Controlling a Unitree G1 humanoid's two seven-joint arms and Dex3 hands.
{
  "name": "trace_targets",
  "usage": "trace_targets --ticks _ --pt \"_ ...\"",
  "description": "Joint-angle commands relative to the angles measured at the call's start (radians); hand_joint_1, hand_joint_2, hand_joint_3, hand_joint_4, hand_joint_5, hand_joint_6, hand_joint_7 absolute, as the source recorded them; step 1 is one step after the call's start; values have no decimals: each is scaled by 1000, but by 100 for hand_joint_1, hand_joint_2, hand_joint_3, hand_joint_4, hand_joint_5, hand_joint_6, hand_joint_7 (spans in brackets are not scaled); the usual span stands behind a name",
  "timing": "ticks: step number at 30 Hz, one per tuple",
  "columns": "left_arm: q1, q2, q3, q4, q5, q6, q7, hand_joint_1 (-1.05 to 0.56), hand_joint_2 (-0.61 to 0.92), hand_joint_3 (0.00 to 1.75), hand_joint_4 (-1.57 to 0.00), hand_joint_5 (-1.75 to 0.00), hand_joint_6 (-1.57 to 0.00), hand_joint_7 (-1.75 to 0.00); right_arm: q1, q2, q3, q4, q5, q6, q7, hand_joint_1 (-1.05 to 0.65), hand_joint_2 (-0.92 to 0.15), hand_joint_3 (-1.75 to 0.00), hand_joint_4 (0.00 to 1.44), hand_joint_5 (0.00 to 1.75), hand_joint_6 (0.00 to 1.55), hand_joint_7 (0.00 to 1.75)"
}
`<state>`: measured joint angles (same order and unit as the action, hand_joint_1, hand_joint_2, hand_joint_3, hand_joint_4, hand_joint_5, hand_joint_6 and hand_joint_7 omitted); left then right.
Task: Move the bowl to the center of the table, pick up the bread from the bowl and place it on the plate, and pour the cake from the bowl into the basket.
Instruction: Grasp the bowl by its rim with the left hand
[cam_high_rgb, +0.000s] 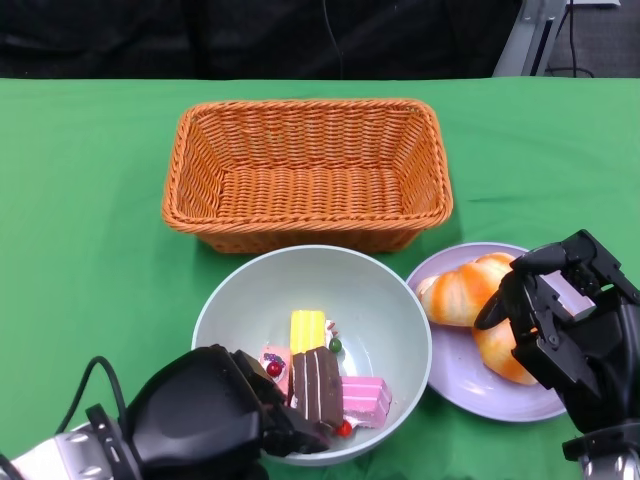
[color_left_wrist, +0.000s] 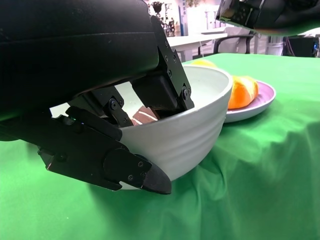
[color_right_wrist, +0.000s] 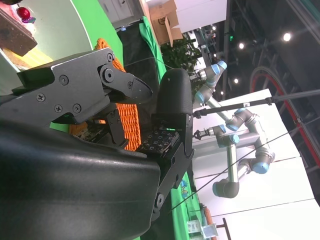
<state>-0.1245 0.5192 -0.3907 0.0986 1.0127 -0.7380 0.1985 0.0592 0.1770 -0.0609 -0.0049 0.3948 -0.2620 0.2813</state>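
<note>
Bread (cam_high_rgb: 478, 305) rests on the plate (cam_high_rgb: 455, 385); the left hand (cam_high_rgb: 215, 415) straddles the bowl (cam_high_rgb: 385, 300) rim, cake (cam_high_rgb: 320, 385) unpoured, basket (cam_high_rgb: 305, 175) empty; the right hand (cam_high_rgb: 560, 320) hovers, holding nothing.

table cover (cam_high_rgb: 90, 200): green cloth, matt, soft, slight wrinkles at the edge
basket (cam_high_rgb: 306, 172): woven wicker, orange-brown, rough ribbed weave
bowl (cam_high_rgb: 385, 300): pale grey-green, smooth, low sheen, looks ceramic or plastic; faint ridges on outer wall (color_left_wrist: 190, 135)
plate (cam_high_rgb: 500, 395): lilac, smooth, semi-gloss
bread (cam_high_rgb: 470, 290): orange and cream, glossy, plastic-looking
cake pieces (cam_high_rgb: 320, 380): brown, pink, yellow blocks, smooth, toy-like; small shiny red beads on top
left hand (cam_high_rgb: 215, 415): black shell, smooth, satin plastic; fingers (color_left_wrist: 100, 160) matt black with visible screws
right hand (cam_high_rgb: 565, 320): matt black hard parts, metal screws; fingertip pad (color_right_wrist: 157, 142) textured with dots
forearm (cam_high_rgb: 60, 455): silver metal look
</note>
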Motion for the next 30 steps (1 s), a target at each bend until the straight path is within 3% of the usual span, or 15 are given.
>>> trace_targets --ticks 1,3,10,20,22,24,26,30 --pt "9 16 -11 -11 -6 15 -7 -45 81 0 -97 0 -89 0 2 -2 -9 6 -1 -17 -7 -10 -72 -76 74 161 75 115" --pt "4 11 -20 -2 -8 21 -6 -45 81 0 -97 0 -89 0 1 1 -9 9 -5 -21 -12 -10 -72 -76 74 161 75 115" --pt "-35 -12 -50 78 -7 5 82 -31 77 0 -133 -10 -124 -7 1 11 -9 15 -22 -45 -28 -9 -69 -81 76 158 76 112" --pt "-73 -8 -60 156 -11 16 140 -24 77 0 -138 -15 -133 -6 3 11 -4 15 -20 -46 -28 -8 -62 -94 75 160 75 114" --pt "-96 0 -47 214 -31 7 166 -17 80 0 -104 -85 -133 -5 6 17 -4 10 -14 -37 -36 -9 -60 -95 78 156 78 111" --pt "-121 10 -41 262 -55 -12 178 -15 83 1 -87 -117 -132 -4 6 13 -2 13 -12 -41 -26 -8 -61 -95 76 158 76 112" --pt "-142 18 -39 302 -76 -36 183 -13 86 1 -80 -131 -132 -4 7 11 0 12 -17 -42 -27 -8 -62 -95 74 160 75 114" --pt "-158 22 -42 330 -87 -54 187 -12 88 1 -77 -136 -132 -5 8 11 0 11 -20 -43 -30 -7 -61 -95 74 160 74 115"
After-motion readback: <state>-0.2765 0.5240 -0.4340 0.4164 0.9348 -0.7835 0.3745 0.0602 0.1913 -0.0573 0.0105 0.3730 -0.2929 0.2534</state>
